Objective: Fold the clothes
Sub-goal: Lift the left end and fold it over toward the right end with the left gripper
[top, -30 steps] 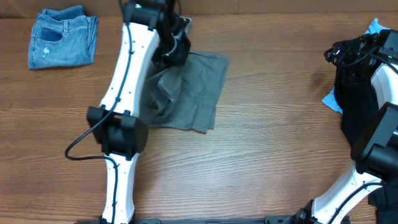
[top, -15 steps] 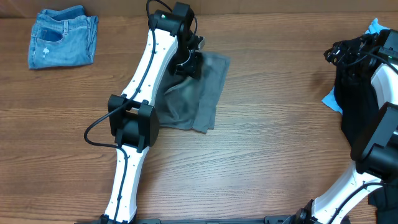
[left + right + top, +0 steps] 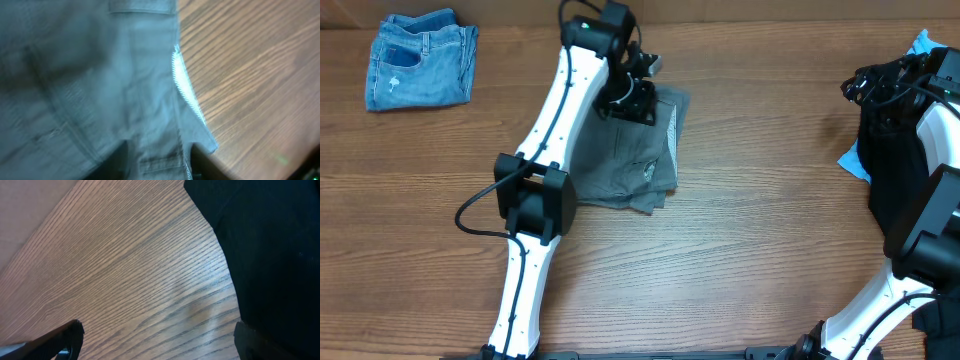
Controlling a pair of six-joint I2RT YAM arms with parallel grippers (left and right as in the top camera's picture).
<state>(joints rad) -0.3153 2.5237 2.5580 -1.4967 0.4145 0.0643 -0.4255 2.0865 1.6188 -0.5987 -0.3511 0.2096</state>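
The grey shorts (image 3: 638,160) lie folded into a narrow stack on the wooden table (image 3: 770,230), left of centre. My left gripper (image 3: 638,95) hovers over their far end. In the left wrist view the grey shorts (image 3: 100,75) fill the left part of the frame, with a belt loop lying flat between the parted fingers of the left gripper (image 3: 157,167). My right gripper (image 3: 160,340) is open and empty over bare wood, beside a black garment (image 3: 270,240). In the overhead view the black garment (image 3: 882,130) drapes at the right edge beside the right fingers.
Small faded-denim shorts (image 3: 420,60) lie folded at the far left corner. Light-blue cloth (image 3: 923,42) peeks out from behind the black garment at the far right. The left arm (image 3: 535,190) stretches diagonally across the table's left half.
The left gripper swung right over the grey shorts and laid a flap over. The shorts now lie flatter and narrower. The right arm has not moved.
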